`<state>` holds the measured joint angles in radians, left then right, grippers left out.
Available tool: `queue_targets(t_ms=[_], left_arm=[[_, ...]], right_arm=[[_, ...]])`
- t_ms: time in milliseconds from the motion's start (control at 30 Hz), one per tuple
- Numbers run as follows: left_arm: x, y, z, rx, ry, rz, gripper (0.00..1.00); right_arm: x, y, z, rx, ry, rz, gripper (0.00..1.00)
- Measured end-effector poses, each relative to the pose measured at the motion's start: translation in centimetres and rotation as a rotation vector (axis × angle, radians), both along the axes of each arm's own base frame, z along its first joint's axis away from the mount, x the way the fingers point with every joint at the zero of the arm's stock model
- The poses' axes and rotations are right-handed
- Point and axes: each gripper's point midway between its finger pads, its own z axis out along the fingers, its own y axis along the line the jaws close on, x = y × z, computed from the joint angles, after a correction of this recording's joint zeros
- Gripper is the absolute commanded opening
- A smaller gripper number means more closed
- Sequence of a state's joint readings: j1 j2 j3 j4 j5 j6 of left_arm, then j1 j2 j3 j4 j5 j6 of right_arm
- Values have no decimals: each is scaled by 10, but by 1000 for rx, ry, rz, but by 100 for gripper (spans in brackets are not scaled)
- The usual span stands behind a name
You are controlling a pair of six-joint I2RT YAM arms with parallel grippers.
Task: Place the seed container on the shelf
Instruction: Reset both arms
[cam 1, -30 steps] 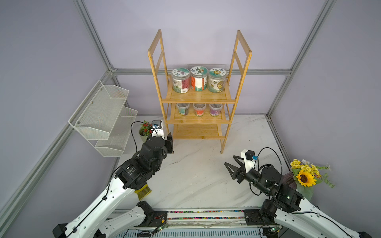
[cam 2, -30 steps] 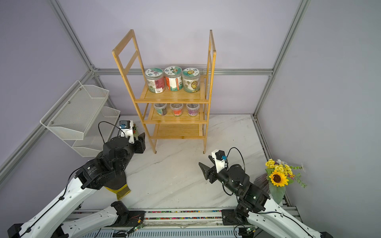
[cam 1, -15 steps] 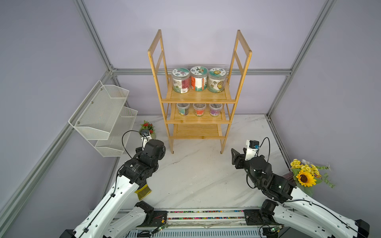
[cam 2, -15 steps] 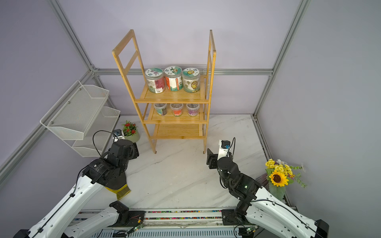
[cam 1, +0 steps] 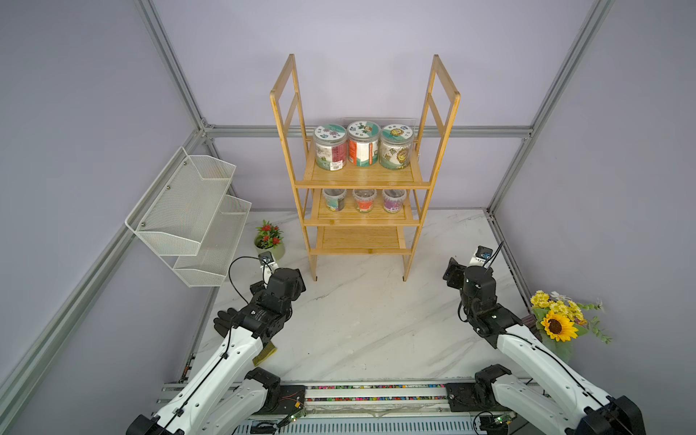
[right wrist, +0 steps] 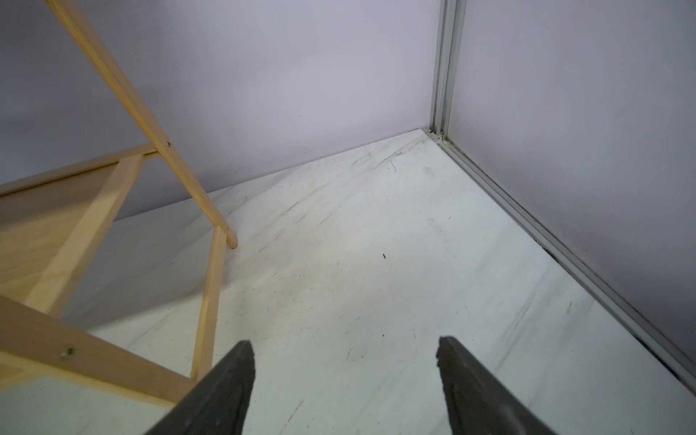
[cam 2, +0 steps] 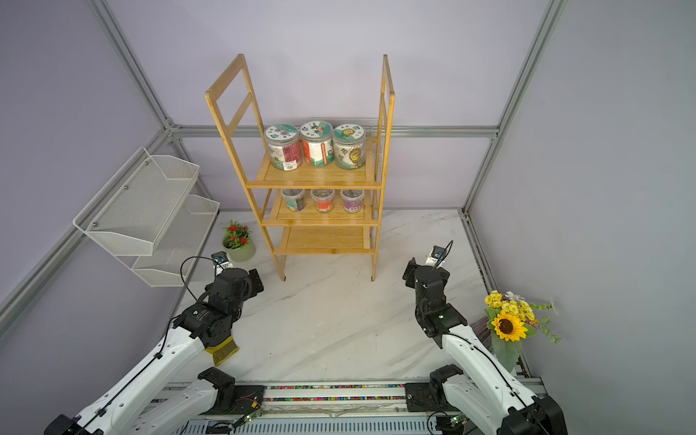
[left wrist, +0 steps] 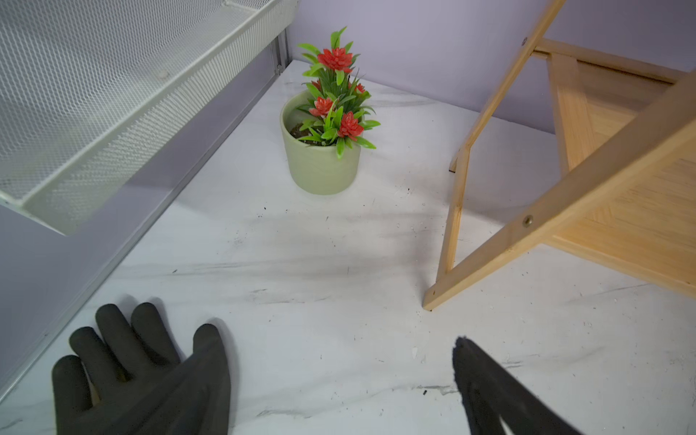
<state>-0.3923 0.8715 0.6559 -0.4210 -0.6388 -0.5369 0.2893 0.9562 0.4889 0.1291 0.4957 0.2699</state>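
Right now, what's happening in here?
The robot's left hand and right hand, both open and empty, hang low before a bamboo shelf on a table. Three big jars stand on its top tier, three small jars on the middle; the bottom is bare. No jar sits on the table.

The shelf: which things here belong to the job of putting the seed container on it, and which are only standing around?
For the job: shelf; three jars on its top tier; three small tubs on its middle tier; left gripper and right gripper, both open, empty.
Just lying about: wire basket; red-flower pot; sunflower bunch; black glove.
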Motion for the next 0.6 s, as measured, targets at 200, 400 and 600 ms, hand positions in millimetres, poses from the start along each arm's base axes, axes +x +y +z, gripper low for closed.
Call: queue_targets(t_ms=[200,400,600], left_arm=[[12,3,-20,33,-102,5,100],[27,15,-36,100,-165,22,100],[32,37,-32,160,-217,71,100]], right_arm=[[31,-22,-30,-109,-34,-35,85],[41,-47,-60,-162,-53,-80,88],[39,-63,-66,-170,-121,-102,88]])
